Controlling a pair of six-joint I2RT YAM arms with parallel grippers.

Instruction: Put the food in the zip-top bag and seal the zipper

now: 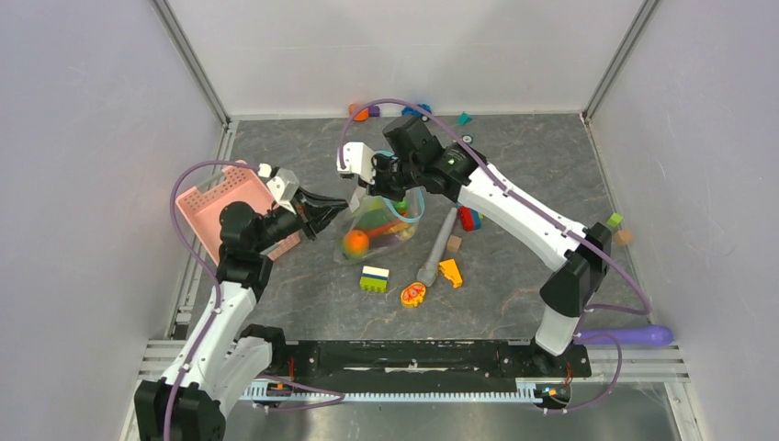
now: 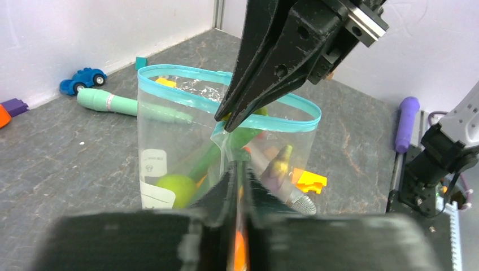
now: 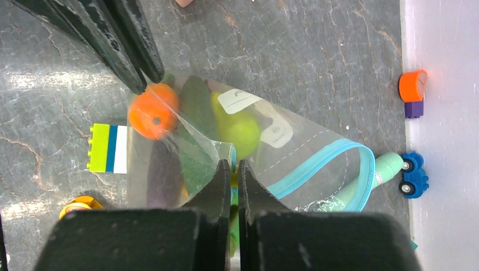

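The zip-top bag [image 1: 381, 220] stands mid-worktop [image 1: 514, 165], propped between the two arms. The left gripper [image 2: 238, 175] has its fingers clenched on the side-wall film beside the orange [image 3: 151, 111]. The right gripper [image 3: 231, 166] has its fingers clenched on the near lip. The zipper [image 3: 316, 162] gapes in an open loop, with the orange and a green piece [image 3: 240, 127] inside, so sealing appears to be the step in hand. Use the left grip as the anchor. Re-grip with the right at one end of the strip, taking both lips between the fingers, then draw along it with the film taut. A pinch on one lip alone will not close the strip. Food must sit below it.
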